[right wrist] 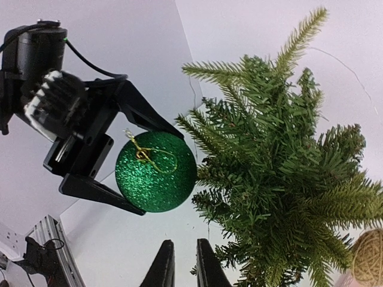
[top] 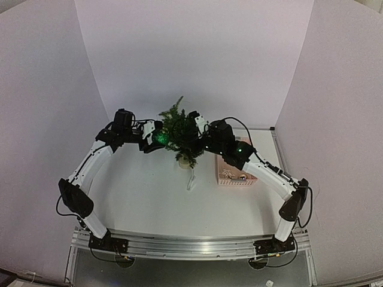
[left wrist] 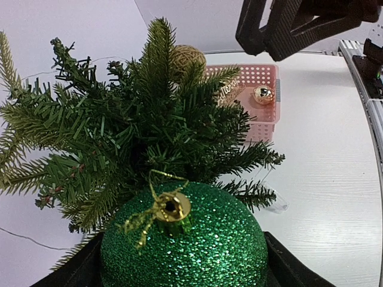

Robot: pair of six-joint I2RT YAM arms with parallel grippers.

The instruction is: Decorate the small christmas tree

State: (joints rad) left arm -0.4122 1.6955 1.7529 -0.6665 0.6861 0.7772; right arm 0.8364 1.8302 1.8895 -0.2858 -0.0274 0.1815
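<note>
The small christmas tree (top: 178, 133) stands mid-table on a pale round base (top: 184, 161); it also shows in the left wrist view (left wrist: 137, 131) and the right wrist view (right wrist: 281, 173). My left gripper (top: 157, 137) is shut on a green glitter ball (left wrist: 182, 239) with a gold cap and loop, held against the tree's left branches (right wrist: 155, 171). My right gripper (right wrist: 184, 266) sits at the tree's right side (top: 192, 117), fingers nearly together with nothing between them. A twine ball (left wrist: 188, 58) shows by the tree's top branches.
A pink basket (top: 236, 173) lies right of the tree, with a gold bauble (left wrist: 262, 94) inside. A clear plastic piece (top: 191, 180) lies on the white table in front of the tree base. White walls enclose the back and sides.
</note>
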